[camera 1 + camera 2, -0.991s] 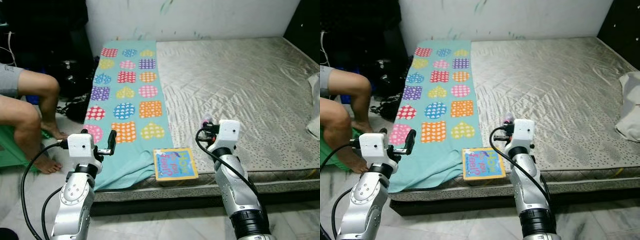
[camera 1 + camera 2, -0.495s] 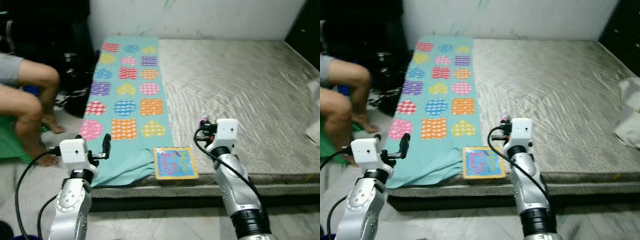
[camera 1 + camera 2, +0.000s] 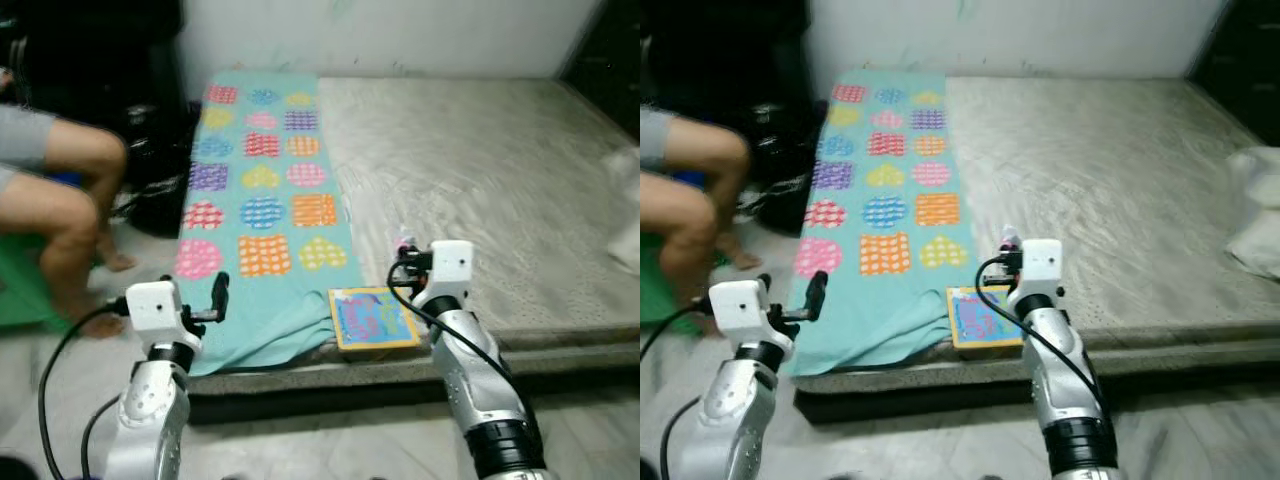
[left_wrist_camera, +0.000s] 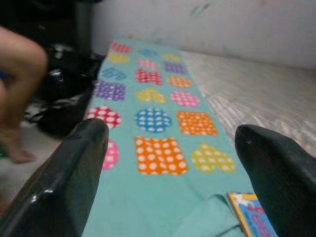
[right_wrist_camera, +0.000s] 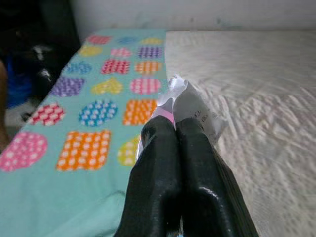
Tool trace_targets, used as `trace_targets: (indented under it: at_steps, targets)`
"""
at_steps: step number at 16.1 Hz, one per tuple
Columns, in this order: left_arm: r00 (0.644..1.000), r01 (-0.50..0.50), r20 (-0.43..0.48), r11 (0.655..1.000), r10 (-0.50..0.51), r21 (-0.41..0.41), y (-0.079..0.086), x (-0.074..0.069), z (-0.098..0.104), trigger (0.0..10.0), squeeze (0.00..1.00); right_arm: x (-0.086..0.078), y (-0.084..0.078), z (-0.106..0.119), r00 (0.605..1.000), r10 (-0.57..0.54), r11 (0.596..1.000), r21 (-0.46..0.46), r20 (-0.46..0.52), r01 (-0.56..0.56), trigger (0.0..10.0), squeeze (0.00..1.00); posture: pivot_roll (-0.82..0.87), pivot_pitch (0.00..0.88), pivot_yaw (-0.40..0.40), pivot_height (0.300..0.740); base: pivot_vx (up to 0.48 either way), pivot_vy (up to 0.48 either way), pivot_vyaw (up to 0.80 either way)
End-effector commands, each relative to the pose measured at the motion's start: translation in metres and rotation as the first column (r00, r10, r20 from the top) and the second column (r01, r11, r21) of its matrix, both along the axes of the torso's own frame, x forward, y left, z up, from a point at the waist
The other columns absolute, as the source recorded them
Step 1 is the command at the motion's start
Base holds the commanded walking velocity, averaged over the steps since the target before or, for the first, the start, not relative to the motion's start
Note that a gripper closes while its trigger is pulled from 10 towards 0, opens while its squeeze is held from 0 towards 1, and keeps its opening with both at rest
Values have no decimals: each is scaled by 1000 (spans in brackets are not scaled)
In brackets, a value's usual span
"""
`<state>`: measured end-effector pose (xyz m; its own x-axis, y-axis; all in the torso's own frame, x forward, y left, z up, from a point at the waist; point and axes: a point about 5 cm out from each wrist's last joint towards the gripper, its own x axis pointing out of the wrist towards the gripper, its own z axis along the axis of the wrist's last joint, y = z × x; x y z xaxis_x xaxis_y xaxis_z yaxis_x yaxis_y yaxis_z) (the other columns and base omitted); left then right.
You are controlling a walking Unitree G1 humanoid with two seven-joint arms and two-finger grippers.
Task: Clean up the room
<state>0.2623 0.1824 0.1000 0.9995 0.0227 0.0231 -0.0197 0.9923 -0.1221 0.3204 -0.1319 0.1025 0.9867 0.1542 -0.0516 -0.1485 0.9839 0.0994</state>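
Note:
My right gripper (image 5: pixel 175 124) is shut on a small crumpled white and pink wrapper (image 5: pixel 191 104), held above the mattress's front edge (image 3: pixel 560 335). The wrapper (image 3: pixel 404 241) sticks out past the fingertips. A colourful picture book (image 3: pixel 375 318) lies flat at the front edge, just to the left of that arm. My left gripper (image 4: pixel 172 131) is open with nothing between its fingers, raised before the near left corner of a teal blanket (image 3: pixel 260 190) with dotted hearts and squares.
A person sits at the left with bare legs (image 3: pixel 60 210) and feet on the floor. Dark bags (image 3: pixel 150 180) lie between the person and the bed. A white cloth (image 3: pixel 628 205) rests at the mattress's right edge. Grey tiled floor lies below.
The whole picture has shifted as the camera moved, and the frames are blurred. Both arms keep their poses; the right gripper still holds the wrapper.

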Motion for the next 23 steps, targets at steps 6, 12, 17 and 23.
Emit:
trace_targets:
  at_steps: [6,12,17,23]
  targets:
    - [1000,-8,-14,1000,8,2,2,-2,-2,10000,0,1,11,7,997,63,998,-12,34,-62,10000,0,-26,95,-73,740,0,0,400]
    - [1000,-5,-17,1000,5,-2,2,-3,-2,10000,0,0,13,7,996,77,997,-10,34,-76,10000,0,-28,102,-73,740,0,0,800]
    - [1000,-7,-16,1000,7,-8,0,-3,-2,10000,0,-1,17,10,992,117,993,-23,54,-116,10000,0,-32,106,-79,740,0,0,800]
    - [1000,-12,-17,1000,12,-12,0,-2,-1,10000,0,-2,20,12,989,133,991,-12,58,-132,10000,0,-31,107,-82,740,0,0,800]
